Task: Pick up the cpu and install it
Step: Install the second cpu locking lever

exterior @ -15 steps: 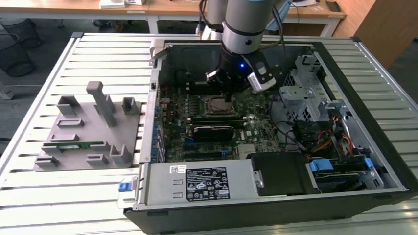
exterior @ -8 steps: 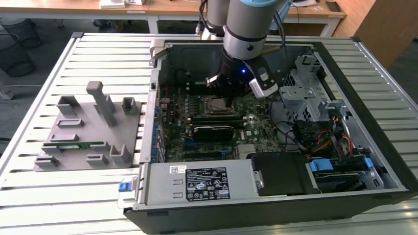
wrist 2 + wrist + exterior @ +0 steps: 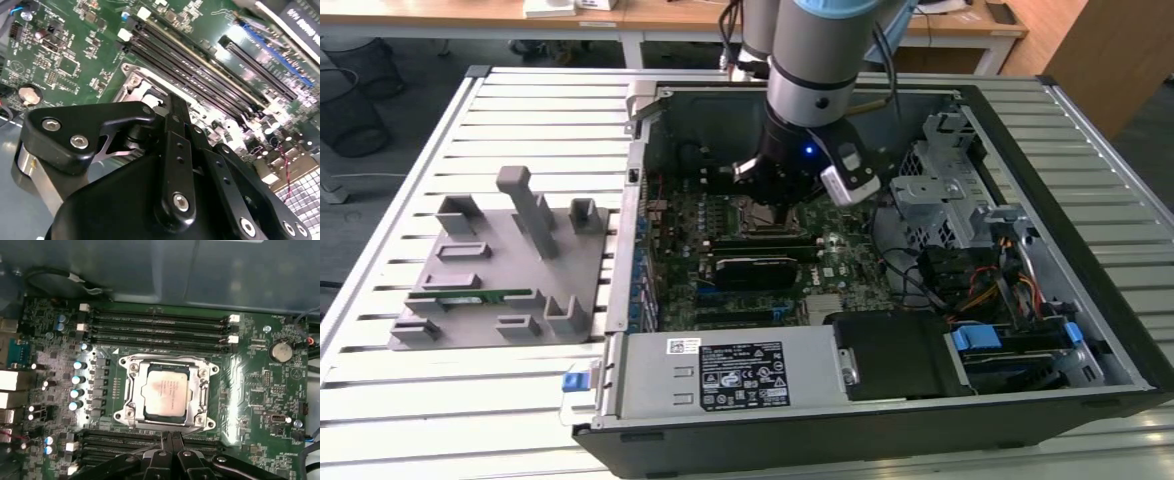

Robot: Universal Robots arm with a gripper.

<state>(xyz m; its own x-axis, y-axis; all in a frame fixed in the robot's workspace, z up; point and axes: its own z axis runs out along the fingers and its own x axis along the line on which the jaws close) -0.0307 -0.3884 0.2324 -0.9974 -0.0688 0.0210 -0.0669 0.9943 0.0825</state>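
Reaching down into the open computer case [image 3: 1067,130] from above, and poising the hand [image 3: 781,205] low over the motherboard [image 3: 854,270], toward the case's far wall in the exterior view. Pressing the fingertips together in the first wrist view, with the hand [image 3: 170,440] closed and gripping nothing. Pointing the same closed black fingers [image 3: 172,107] at the board in the second wrist view, close above it.

Showing the cpu [image 3: 165,392] lying flat inside the metal socket frame [image 3: 131,390], silver top facing up, faintly smudged, with the frame running around all four of its sides. Leaving the cpu apart from the hand, just beyond the fingertips. Bracketing the socket with two banks of long black memory slots [image 3: 155,327], one bank on the side away from the hand and the other passing directly beneath the fingertips. Lining up a row of small round capacitors [image 3: 77,380] beside the socket, and setting a coin cell battery [image 3: 280,351] well off to its other side.

Resting the case on a slatted metal table [image 3: 520,110]. Carrying, at the exterior view's left, a grey parts fixture [image 3: 454,330] on that table, with a thin green memory stick [image 3: 480,295] lying in it, well apart from the hand.
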